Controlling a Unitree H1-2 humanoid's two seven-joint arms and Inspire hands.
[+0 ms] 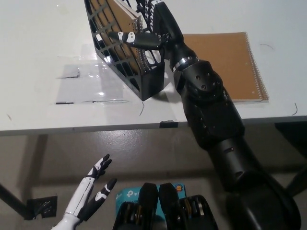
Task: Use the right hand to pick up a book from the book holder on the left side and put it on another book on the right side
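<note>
A black lattice book holder stands on the white table at the upper left, with a brown spiral-bound book leaning inside it. My black right hand reaches over the holder's right wall, one finger stretched left across the book's spiral edge; I cannot see whether it grips the book. A second brown spiral-bound book lies flat on the table to the right, partly covered by my right arm. My white left hand rests open below the table edge at the lower left.
Clear tape strips and a shiny patch mark the table left of the holder. The table's front edge runs across the middle, with floor beneath. A blue box shows at the bottom.
</note>
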